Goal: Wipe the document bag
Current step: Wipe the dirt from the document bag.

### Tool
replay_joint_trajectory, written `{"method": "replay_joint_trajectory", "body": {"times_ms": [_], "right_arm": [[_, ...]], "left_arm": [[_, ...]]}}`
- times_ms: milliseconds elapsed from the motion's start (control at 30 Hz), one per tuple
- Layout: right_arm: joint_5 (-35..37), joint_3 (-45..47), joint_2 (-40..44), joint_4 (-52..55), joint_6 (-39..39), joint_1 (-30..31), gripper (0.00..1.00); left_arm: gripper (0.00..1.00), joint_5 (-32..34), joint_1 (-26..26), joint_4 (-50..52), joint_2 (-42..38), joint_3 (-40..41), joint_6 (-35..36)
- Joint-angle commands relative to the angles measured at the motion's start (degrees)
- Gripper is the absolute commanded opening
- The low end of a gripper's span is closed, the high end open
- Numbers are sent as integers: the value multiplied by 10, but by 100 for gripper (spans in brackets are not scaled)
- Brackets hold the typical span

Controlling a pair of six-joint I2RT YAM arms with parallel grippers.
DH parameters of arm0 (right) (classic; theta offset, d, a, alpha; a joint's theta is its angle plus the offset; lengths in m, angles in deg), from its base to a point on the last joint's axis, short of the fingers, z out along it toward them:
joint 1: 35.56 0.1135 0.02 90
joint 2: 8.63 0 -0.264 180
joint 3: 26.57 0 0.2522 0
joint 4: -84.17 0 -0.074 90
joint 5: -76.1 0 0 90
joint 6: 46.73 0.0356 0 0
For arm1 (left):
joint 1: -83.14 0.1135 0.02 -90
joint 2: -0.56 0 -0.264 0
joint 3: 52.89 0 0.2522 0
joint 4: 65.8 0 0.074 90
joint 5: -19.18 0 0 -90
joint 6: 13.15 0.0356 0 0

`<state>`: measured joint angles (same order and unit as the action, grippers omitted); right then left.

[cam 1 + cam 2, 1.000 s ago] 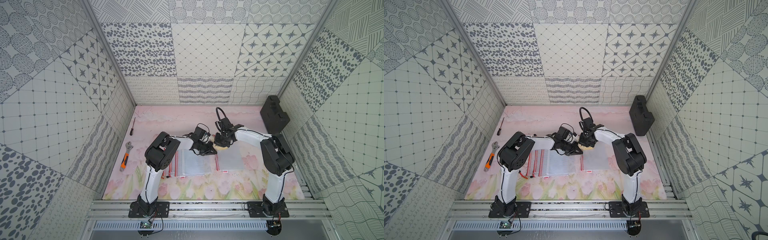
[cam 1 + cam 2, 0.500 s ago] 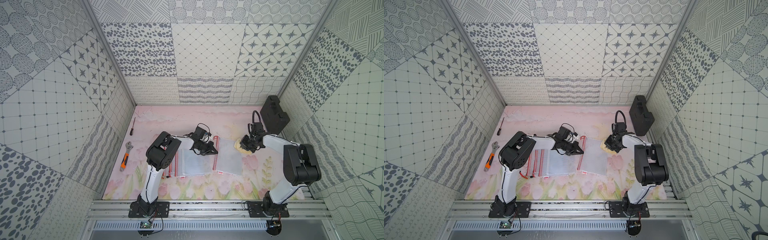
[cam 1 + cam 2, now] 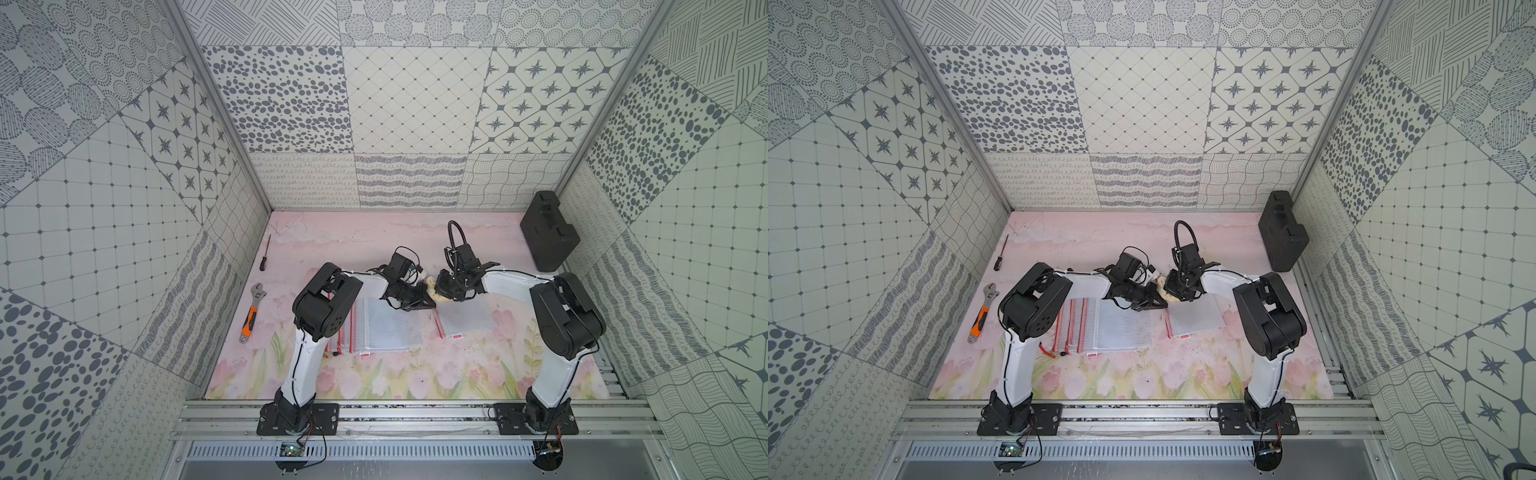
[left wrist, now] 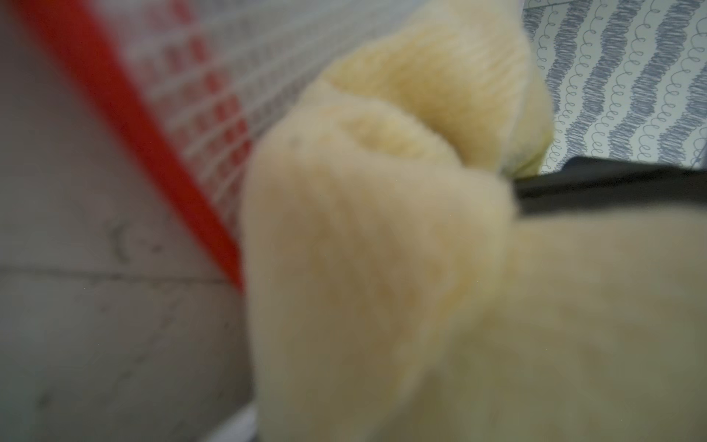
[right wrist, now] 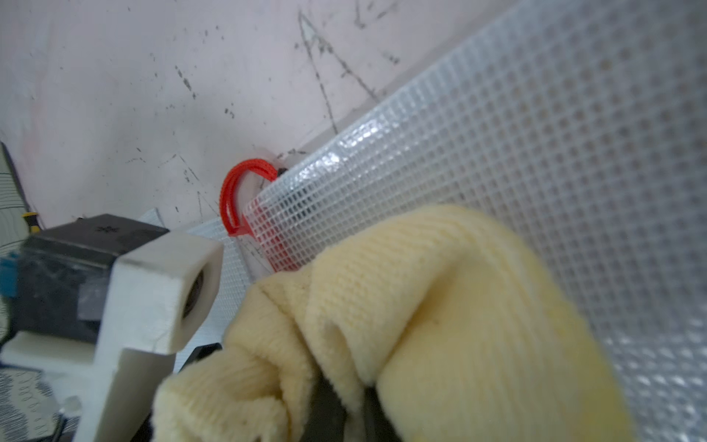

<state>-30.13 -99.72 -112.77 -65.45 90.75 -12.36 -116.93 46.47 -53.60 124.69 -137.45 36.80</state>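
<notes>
The document bag [image 3: 467,320] [image 3: 1196,318] is a clear mesh pouch with a red zipper edge. It lies flat on the pink floral mat, right of centre. My right gripper [image 3: 446,286] [image 3: 1177,286] is shut on a pale yellow cloth [image 3: 436,291] [image 5: 440,306], and the cloth presses on the bag's far left corner beside the red pull loop [image 5: 245,191]. My left gripper [image 3: 424,303] [image 3: 1154,305] rests low at the bag's zipper edge, right against the cloth. In the left wrist view the cloth [image 4: 363,268] hides its jaws.
A stack of similar mesh bags [image 3: 386,332] with red zippers lies left of the wiped one. An orange-handled wrench [image 3: 251,311] and a screwdriver [image 3: 264,253] lie by the left wall. A black case [image 3: 548,232] stands at the back right corner.
The right arm swept the cloth out to the bag's right side and has come back to the far left corner. The left gripper has stayed at the zipper edge.
</notes>
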Motion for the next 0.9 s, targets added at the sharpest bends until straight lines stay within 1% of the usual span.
{"method": "replay_joint_trajectory", "body": {"times_ms": [0,33,67,133,167,200,267,367,433,500,533,600,667,733,800,867], "right_arm": [[27,92,33,84,-8,-65,0],[32,110,55,96,-20,-88,0],[19,130,83,94,-37,-113,0],[43,141,127,131,-48,-143,0],[64,133,144,157,-62,-146,0],[71,121,153,181,-72,-145,0],[63,110,167,186,-66,-131,0],[71,78,156,177,-38,-58,0],[66,44,116,166,-19,8,0],[59,7,70,153,-7,62,0],[54,-12,46,150,0,83,0],[51,-32,19,145,10,105,0],[55,-23,17,135,24,106,0],[59,-3,28,140,22,88,0],[63,25,47,158,10,57,0],[69,63,81,175,-7,10,0]], "left_arm": [[0,223,1,220,29,20,9],[0,223,1,220,29,19,9],[0,223,1,219,31,19,8],[0,222,1,219,32,18,9],[0,222,1,219,32,18,8],[0,222,1,219,32,17,9],[0,223,1,219,32,17,7],[0,223,1,218,31,18,7],[0,222,1,218,32,18,6],[0,223,0,219,31,19,6],[0,226,0,218,30,20,5],[0,231,0,217,25,25,3],[0,235,0,212,18,32,2],[0,238,-1,211,15,35,1],[0,236,-1,212,17,35,2],[0,236,-1,211,17,36,1]]}}
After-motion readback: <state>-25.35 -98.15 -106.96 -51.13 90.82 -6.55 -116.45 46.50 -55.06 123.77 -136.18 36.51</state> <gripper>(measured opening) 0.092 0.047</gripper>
